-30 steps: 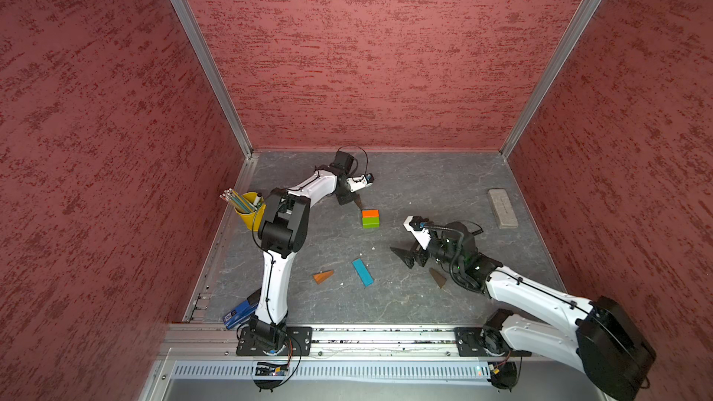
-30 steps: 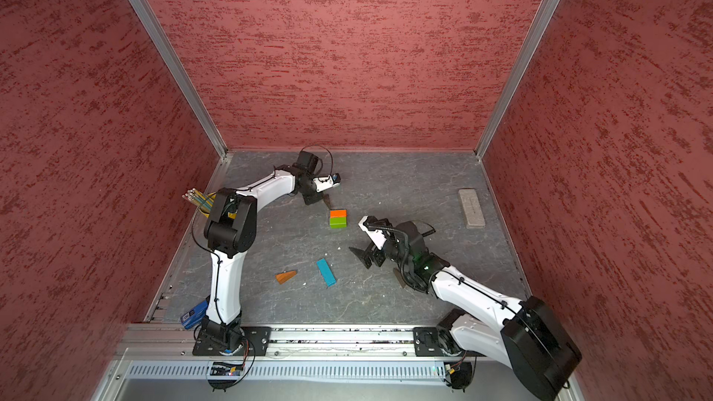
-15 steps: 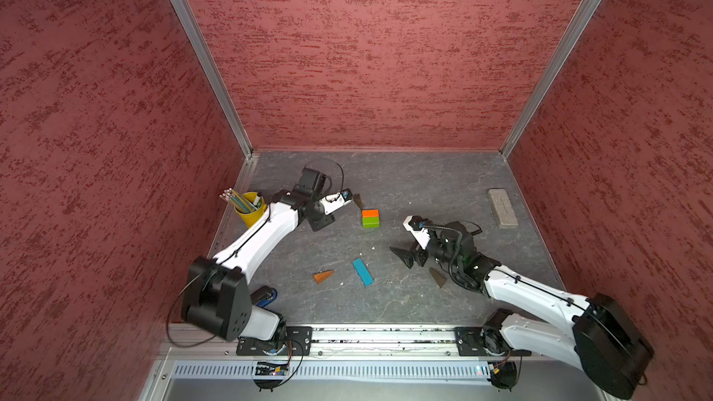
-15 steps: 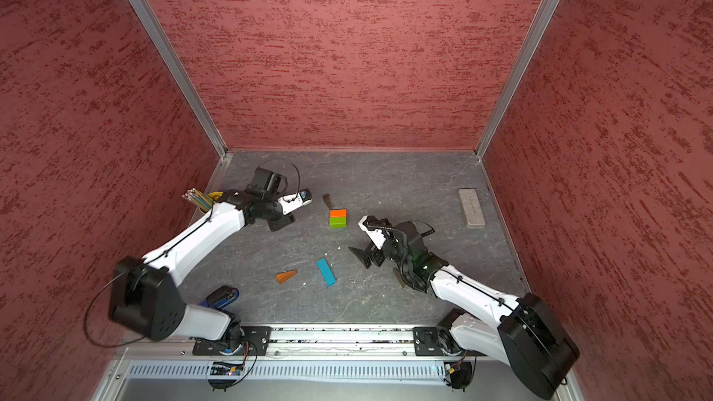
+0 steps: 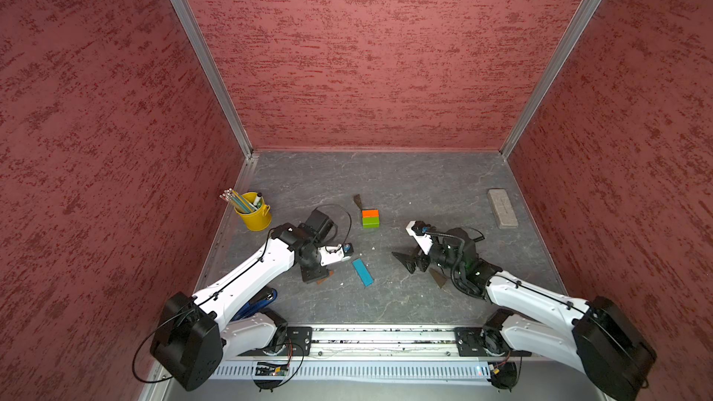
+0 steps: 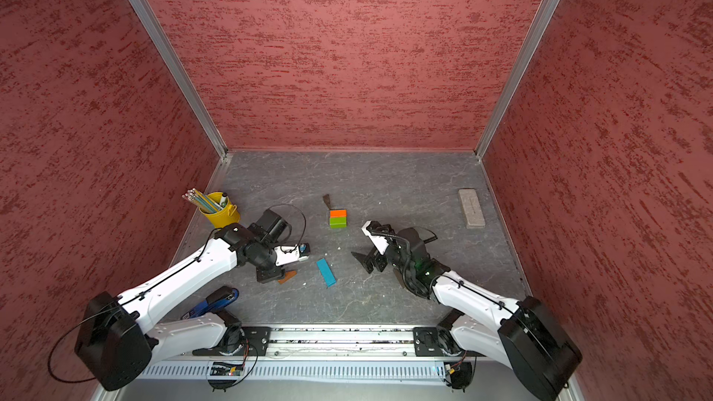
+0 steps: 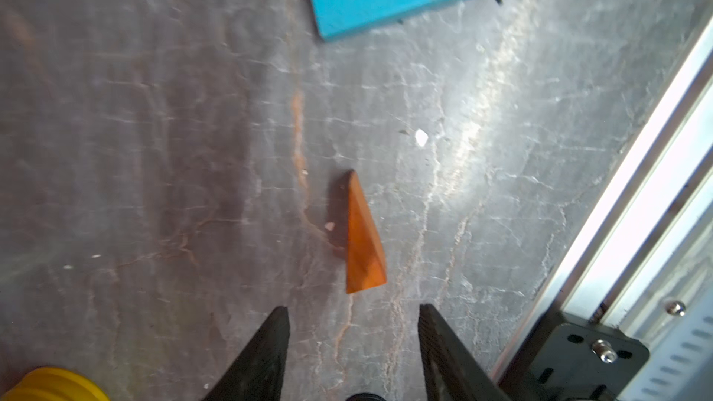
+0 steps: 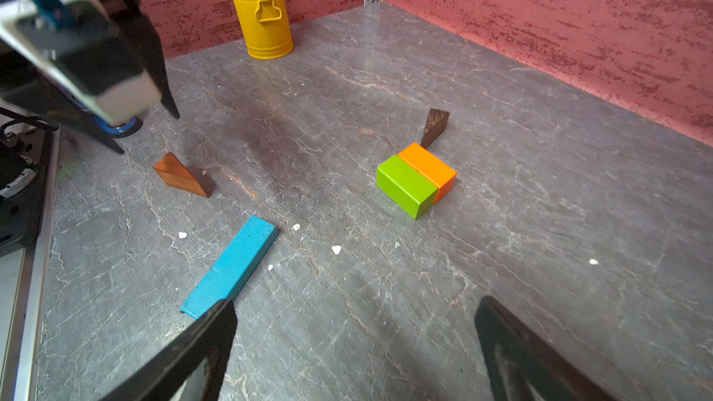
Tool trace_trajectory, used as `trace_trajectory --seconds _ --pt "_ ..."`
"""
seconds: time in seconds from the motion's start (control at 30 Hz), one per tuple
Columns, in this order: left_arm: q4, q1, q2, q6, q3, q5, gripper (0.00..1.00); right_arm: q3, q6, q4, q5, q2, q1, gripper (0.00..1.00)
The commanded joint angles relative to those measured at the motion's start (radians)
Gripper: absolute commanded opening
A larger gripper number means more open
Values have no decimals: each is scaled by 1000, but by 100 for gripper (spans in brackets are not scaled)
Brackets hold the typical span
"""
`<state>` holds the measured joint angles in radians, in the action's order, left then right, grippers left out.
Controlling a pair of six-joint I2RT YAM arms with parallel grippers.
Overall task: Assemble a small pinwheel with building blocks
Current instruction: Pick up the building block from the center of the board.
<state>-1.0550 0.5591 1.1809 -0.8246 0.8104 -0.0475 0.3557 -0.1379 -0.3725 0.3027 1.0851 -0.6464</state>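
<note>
The work cell has red textured walls (image 5: 366, 52) on 3 sides and a grey marbled table (image 5: 386, 179) as its base.

**Blocks**
- The orange rectangular wooden block (image 5: 370, 213) and the lime-green rectangular wooden block (image 5: 370, 221) lie with their long faces touching. In both top views they sit just above the centre of the table and form 1 square.
- The dark-brown triangular wooden wedge (image 5: 358, 201) lies at the upper left of the orange block. Its narrow end meets that block's corner.
- The long blue wooden bar (image 5: 362, 272) lies flat and diagonal below the 2 blocks, well apart from them.
- The orange-brown triangular wooden wedge (image 7: 360, 241) lies on the table left of the blue bar. In both top views the left arm partly covers it.

**Left tool**
The left tool (image 7: 353, 308) sits at the lower left of centre in both top views. Its jaws stand apart and nothing is between them. The orange-brown wedge lies just ahead of the fingertips, with its thin end pointing away from them.

**Right tool**
The right tool (image 8: 357, 302) sits right of centre in both top views. Its jaws are spread wide and hold nothing, and it faces the 2 joined blocks and the blue bar.

**Other items**
- The yellow metal pencil cup (image 5: 254, 214), which holds pencils, stands at the left edge of the table.
- The grey rectangular slab (image 5: 501, 208) lies near the right edge.
- Both are well apart from the blocks.
</note>
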Motion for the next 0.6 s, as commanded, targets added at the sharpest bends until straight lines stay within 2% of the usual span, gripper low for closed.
trace_trajectory --seconds 0.0,0.43,0.57 --pt "4 5 -4 -17 -14 -2 56 -12 12 -33 -20 -21 -5 99" --pt "119 19 117 -60 -55 69 55 -24 14 -40 -16 -31 -5 99" --pt "124 19 160 -67 -56 84 54 -27 3 -39 25 -25 -6 99"
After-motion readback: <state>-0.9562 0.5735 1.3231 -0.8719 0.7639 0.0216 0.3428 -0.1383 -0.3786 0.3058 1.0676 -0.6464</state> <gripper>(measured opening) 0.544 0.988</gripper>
